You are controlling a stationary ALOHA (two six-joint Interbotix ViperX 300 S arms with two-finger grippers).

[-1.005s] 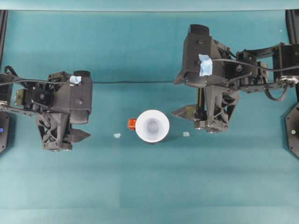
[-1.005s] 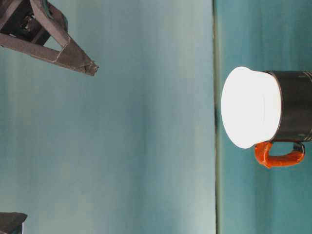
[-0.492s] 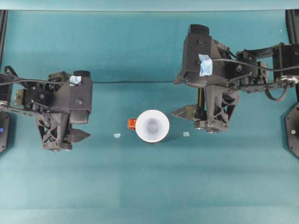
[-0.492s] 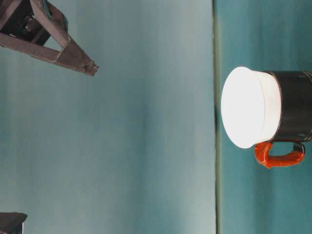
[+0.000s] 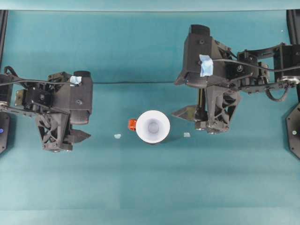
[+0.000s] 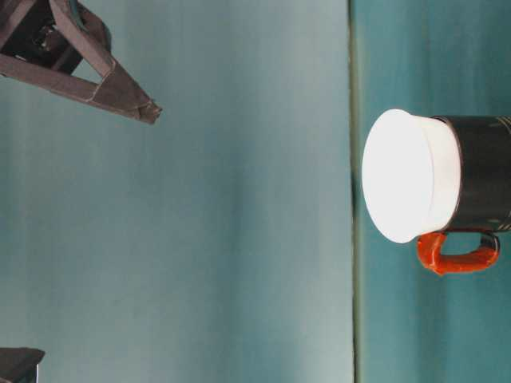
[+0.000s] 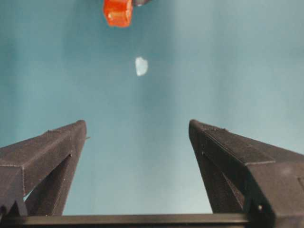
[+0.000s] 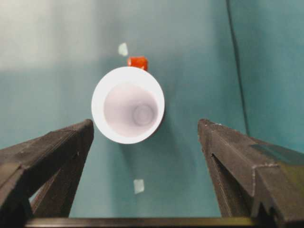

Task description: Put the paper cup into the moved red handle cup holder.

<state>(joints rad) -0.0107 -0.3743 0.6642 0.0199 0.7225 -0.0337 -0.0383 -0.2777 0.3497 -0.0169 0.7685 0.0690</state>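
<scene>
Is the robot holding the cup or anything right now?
No. The left gripper and right gripper are both open and empty; the paper cup sits untouched.

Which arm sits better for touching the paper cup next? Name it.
Right, probably. The paper cup sits ahead between the open jaws of the right gripper; the left gripper aims beside it, the red handle at its view's edge.
</scene>
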